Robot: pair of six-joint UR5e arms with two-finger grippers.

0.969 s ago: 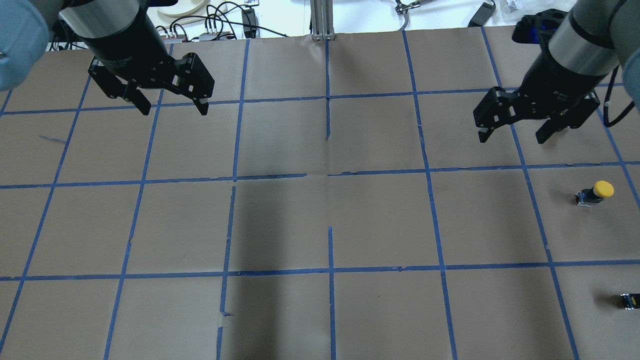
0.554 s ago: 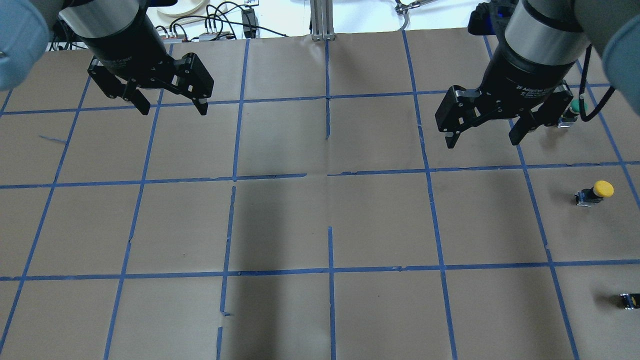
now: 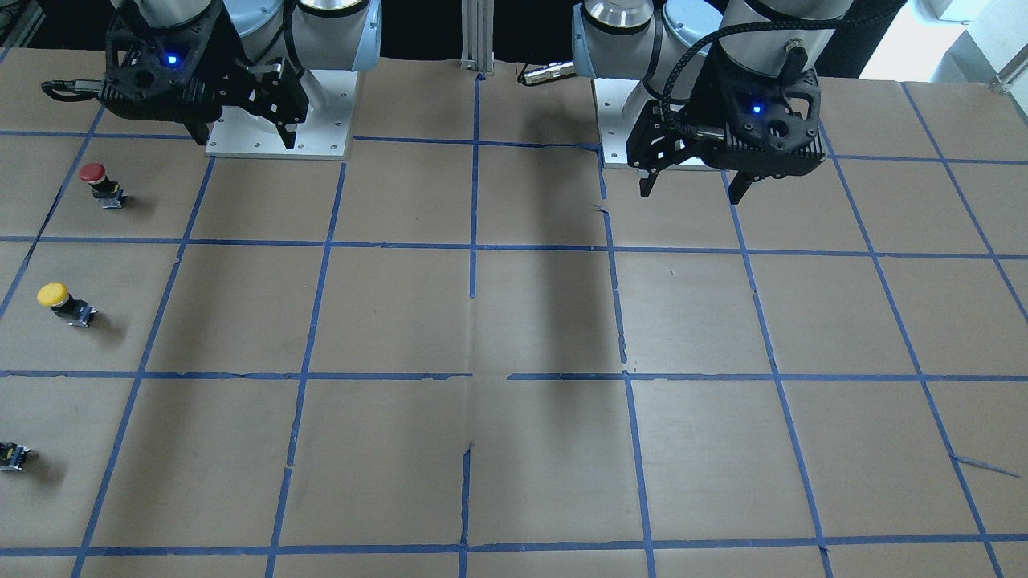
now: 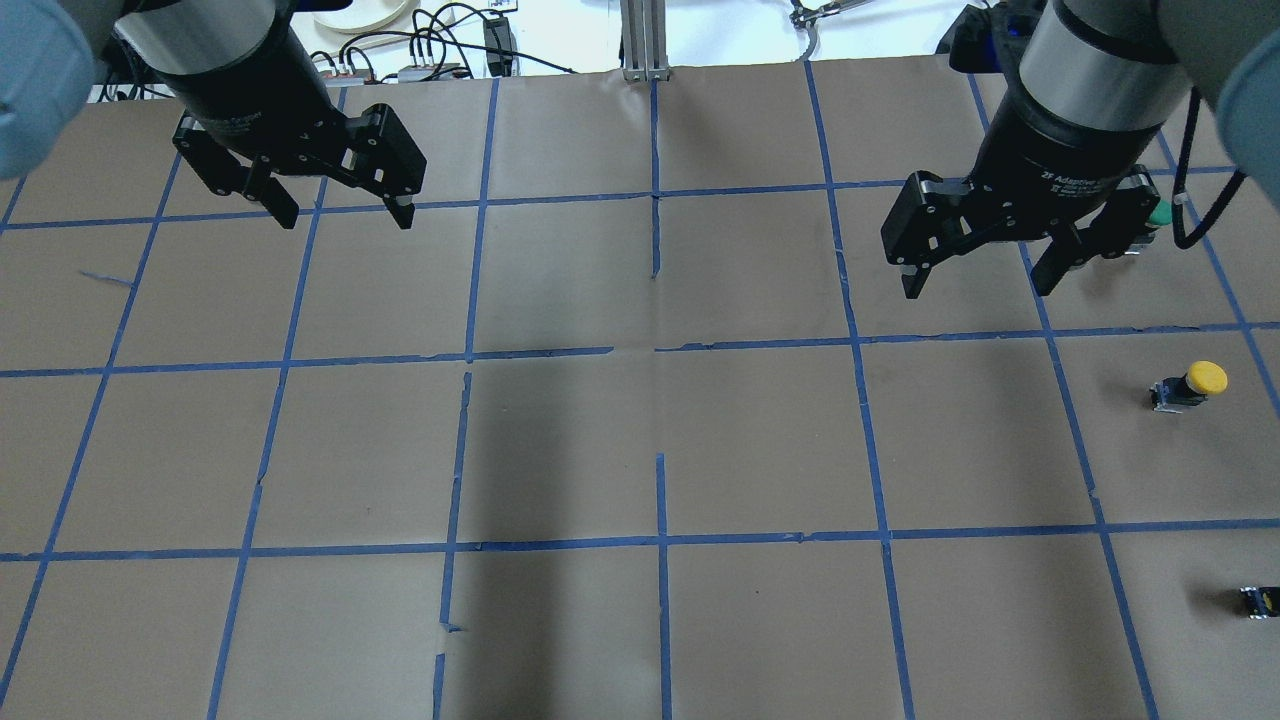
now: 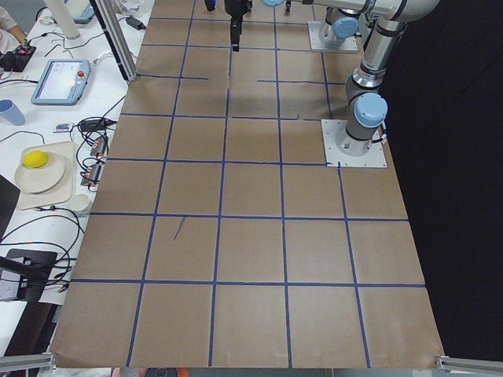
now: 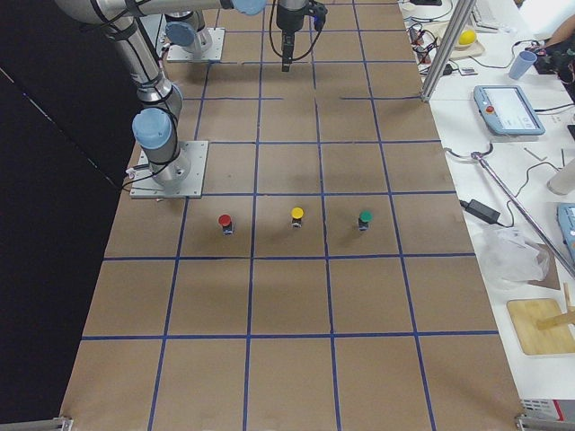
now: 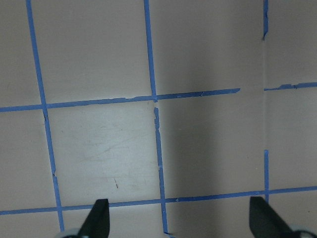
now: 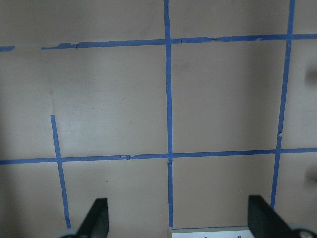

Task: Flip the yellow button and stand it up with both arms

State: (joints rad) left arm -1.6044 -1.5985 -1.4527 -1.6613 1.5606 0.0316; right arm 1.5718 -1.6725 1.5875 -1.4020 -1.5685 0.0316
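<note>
The yellow button (image 4: 1190, 384) rests on the brown paper at the table's right side, yellow cap on a dark body; it also shows in the front view (image 3: 64, 303) and in the exterior right view (image 6: 296, 217), where its cap is on top. My right gripper (image 4: 977, 288) is open and empty, raised above the table, left of and beyond the button. It shows in the front view (image 3: 241, 140) too. My left gripper (image 4: 345, 222) is open and empty at the far left, also in the front view (image 3: 692, 194). Both wrist views show only taped paper.
A red-capped button (image 3: 96, 178) and a green-capped button (image 6: 365, 218) flank the yellow one; the green one (image 4: 1155, 213) peeks out behind my right gripper. The red one's dark body shows near the right edge, its cap out of view. Blue tape lines grid the table (image 4: 640, 450).
My right gripper has moved left, toward the table's middle, and turned a little, so the green button now shows beside it. The left arm and the yellow button have not moved.
</note>
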